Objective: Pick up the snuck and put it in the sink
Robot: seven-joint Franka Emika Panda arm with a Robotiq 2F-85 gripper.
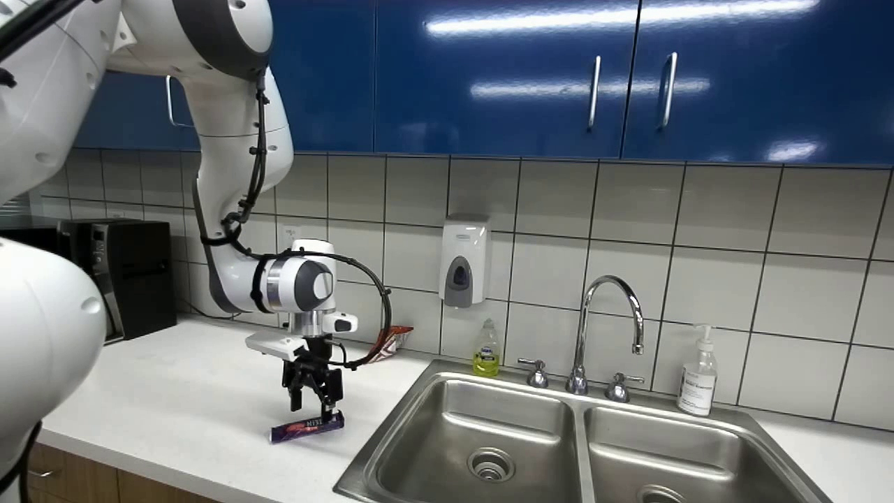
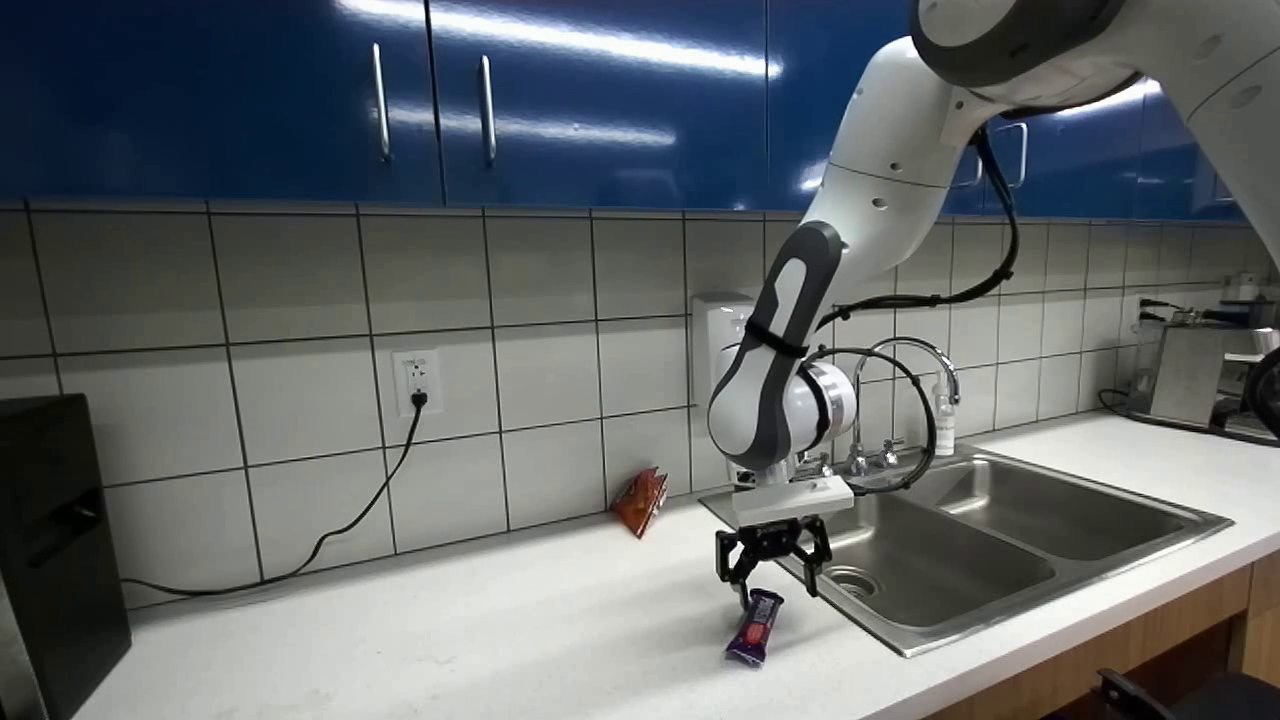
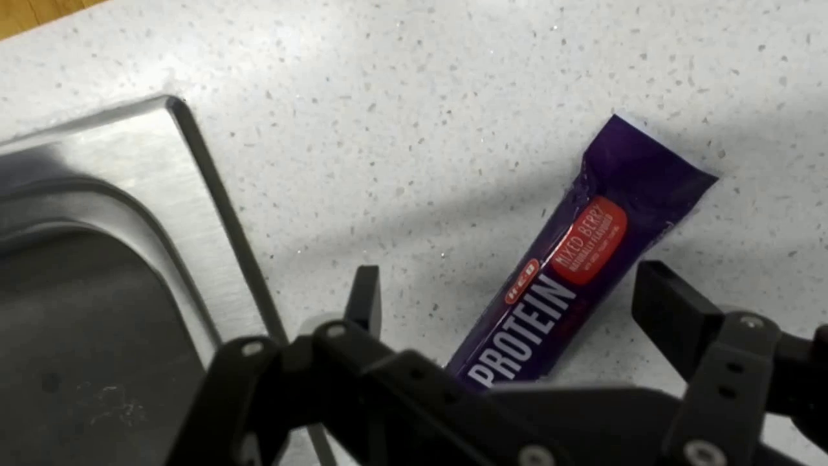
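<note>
The snuck, a dark purple bar with a red label, lies flat on the white counter left of the sink. It shows in both exterior views [image 1: 304,428] [image 2: 756,628] and in the wrist view [image 3: 550,291], slanting between the fingers. My gripper [image 1: 311,409] [image 2: 778,597] [image 3: 509,278] is low over the bar, pointing down. Its fingers are open, one on each side, with counter showing between each finger and the bar. The bar's lower end is hidden behind the gripper in the wrist view. The steel double-basin sink [image 1: 581,447] [image 2: 1085,577] is beside it; its corner rim [image 3: 169,168] shows too.
A reddish crinkled packet [image 1: 394,340] [image 2: 640,503] stands by the tiled wall. A yellow soap bottle [image 1: 487,355], a curved faucet [image 1: 581,335] and a pump bottle [image 1: 697,384] line the sink's back. A wall dispenser [image 1: 464,262] and a black microwave [image 1: 136,272] also show.
</note>
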